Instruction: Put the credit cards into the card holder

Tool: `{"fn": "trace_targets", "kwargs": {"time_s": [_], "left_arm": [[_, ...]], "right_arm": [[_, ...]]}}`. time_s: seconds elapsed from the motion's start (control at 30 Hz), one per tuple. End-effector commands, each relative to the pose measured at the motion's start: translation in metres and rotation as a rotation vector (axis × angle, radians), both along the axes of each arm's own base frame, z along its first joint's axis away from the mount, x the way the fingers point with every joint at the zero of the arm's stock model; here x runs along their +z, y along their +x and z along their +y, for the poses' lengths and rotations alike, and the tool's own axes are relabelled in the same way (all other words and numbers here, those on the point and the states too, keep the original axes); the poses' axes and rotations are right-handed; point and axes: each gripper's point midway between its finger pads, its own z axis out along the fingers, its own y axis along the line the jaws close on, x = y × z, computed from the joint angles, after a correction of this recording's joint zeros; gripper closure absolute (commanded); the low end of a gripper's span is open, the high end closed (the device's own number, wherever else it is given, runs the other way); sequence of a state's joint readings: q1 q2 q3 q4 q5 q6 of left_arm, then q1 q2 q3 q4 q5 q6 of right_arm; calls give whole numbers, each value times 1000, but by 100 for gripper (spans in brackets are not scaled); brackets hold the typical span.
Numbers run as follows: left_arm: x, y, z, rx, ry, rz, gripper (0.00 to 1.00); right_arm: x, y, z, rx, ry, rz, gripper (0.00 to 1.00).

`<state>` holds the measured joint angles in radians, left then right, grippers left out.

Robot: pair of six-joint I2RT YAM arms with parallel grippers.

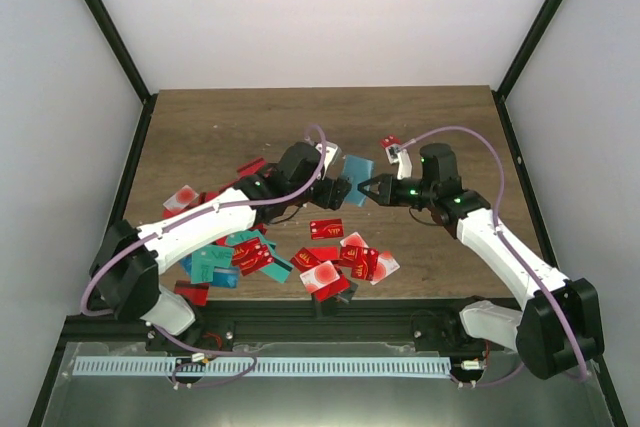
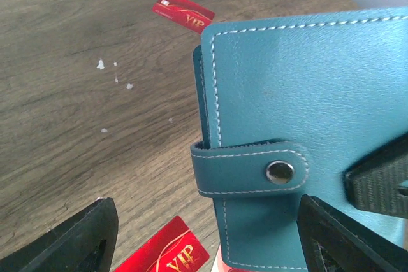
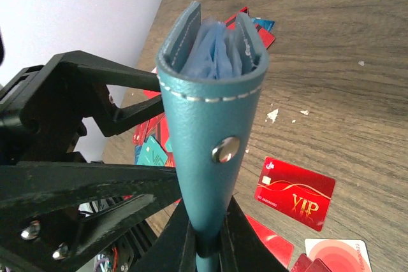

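A stitched, grained teal card holder is clenched by the right tool; the left tool is held released at eight o'clock.

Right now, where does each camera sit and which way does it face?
Top external: above, behind, looking down at the table; both arms show.
Left wrist: on the left arm, facing the card holder flat-on; open left hand at bottom.
Right wrist: on the right arm, seeing it edge-on; right hand clamps it.
Shared: both wrist views show its snap.
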<state>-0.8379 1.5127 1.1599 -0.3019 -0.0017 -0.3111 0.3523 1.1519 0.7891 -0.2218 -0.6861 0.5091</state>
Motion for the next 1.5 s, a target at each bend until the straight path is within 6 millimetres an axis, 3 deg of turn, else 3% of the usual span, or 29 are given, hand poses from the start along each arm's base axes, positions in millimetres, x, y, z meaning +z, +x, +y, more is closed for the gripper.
{"fn": "trace_targets", "kwargs": {"time_s": [0.0,0.43,0.67,0.83,1.07,1.2,1.3,1.37,1.47], "left_arm": [[9,5,-5,11,-6,-17,21],[10,10,-8,27,-17,-24,22],[11,16,3,81,18,-55,26],[1,21,11,120,72,-58,27],[-14,31,37,218,190,-94,28],[-23,48,84,410,309,-116,28],[-23,56,112,497,296,-92,27],[-16,53,115,488,246,-95,27],[0,41,98,382,118,-106,29]], "right_arm": [[23,-3,8,47,29,-55,99],[19,-13,21,101,26,-51,99],[23,-15,23,112,28,-58,99],[27,-15,23,111,31,-65,99],[25,-12,21,93,20,-56,99],[18,-4,13,29,-34,-42,99],[10,2,7,-18,-74,-24,99],[5,4,6,-31,-86,-10,99],[0,6,6,-36,-89,8,99]]}}
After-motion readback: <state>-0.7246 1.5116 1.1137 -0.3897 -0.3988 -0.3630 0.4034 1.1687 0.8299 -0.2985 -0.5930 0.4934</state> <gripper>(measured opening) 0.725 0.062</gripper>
